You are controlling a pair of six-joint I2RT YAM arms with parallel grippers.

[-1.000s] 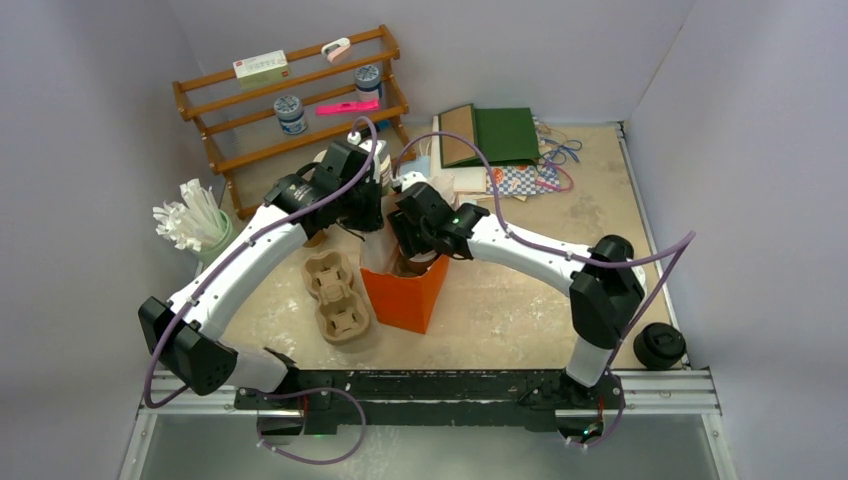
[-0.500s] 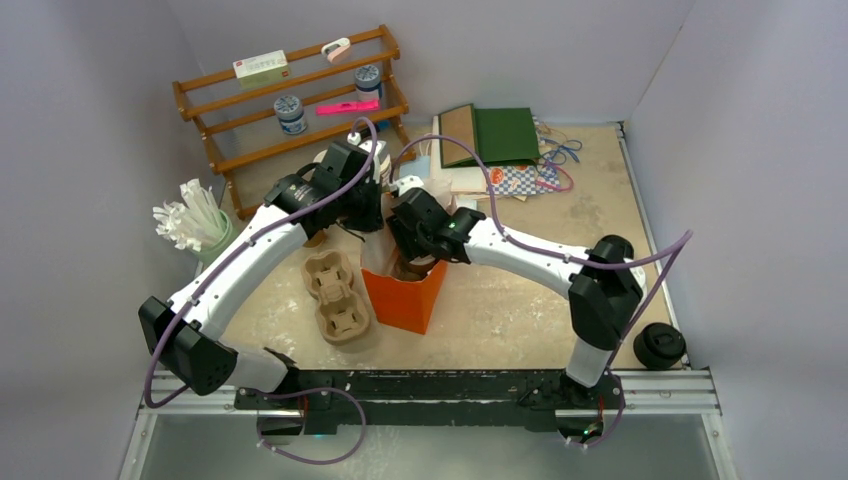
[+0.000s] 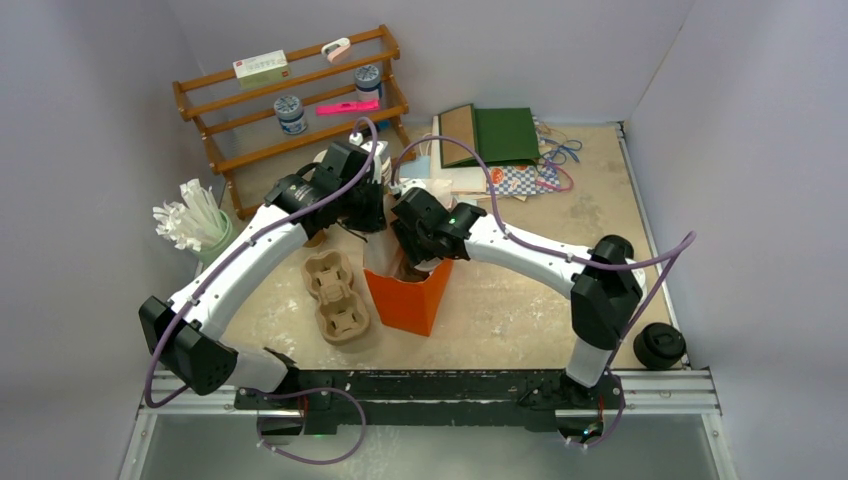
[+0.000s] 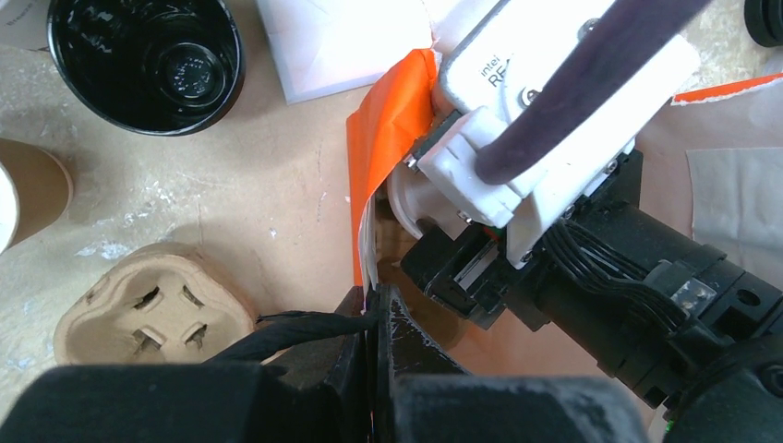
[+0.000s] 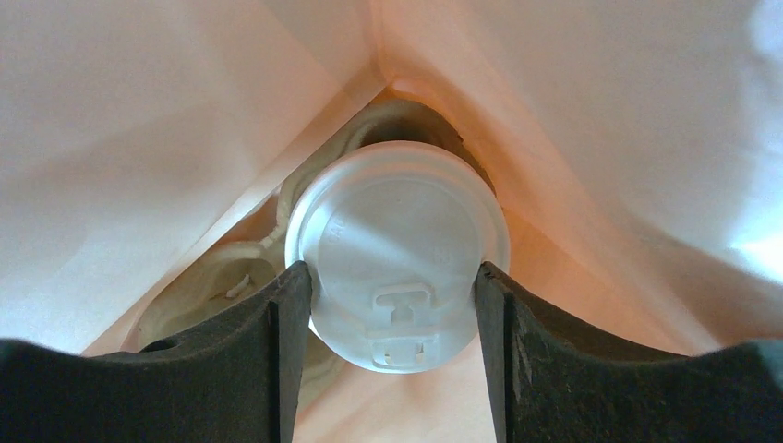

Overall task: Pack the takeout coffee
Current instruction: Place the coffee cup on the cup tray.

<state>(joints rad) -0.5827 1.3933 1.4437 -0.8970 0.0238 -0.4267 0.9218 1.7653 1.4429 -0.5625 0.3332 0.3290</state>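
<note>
An orange paper bag (image 3: 405,295) stands open mid-table. My left gripper (image 4: 377,300) is shut on the bag's upper edge (image 4: 388,129) and holds the mouth open. My right gripper (image 5: 392,286) reaches down inside the bag. Its two dark fingers (image 5: 277,341) press against the sides of a takeout coffee's round white lid (image 5: 397,221); the cup body under the lid is hidden. A pulp cup carrier (image 5: 208,281) lies at the bottom of the bag, below the cup. Another brown paper cup (image 4: 32,189) shows at the left edge of the left wrist view.
A second pulp carrier (image 3: 335,295) lies left of the bag. A black cup (image 4: 148,60) stands behind it. A wooden rack (image 3: 290,100) stands at the back left, a holder of straws (image 3: 190,220) at the left, books and papers (image 3: 500,135) at the back, and a black lid (image 3: 659,345) at the near right.
My right gripper has moved slightly left and lower into the bag with the cup. The bag's mouth has shifted a little. The left arm stays put.
</note>
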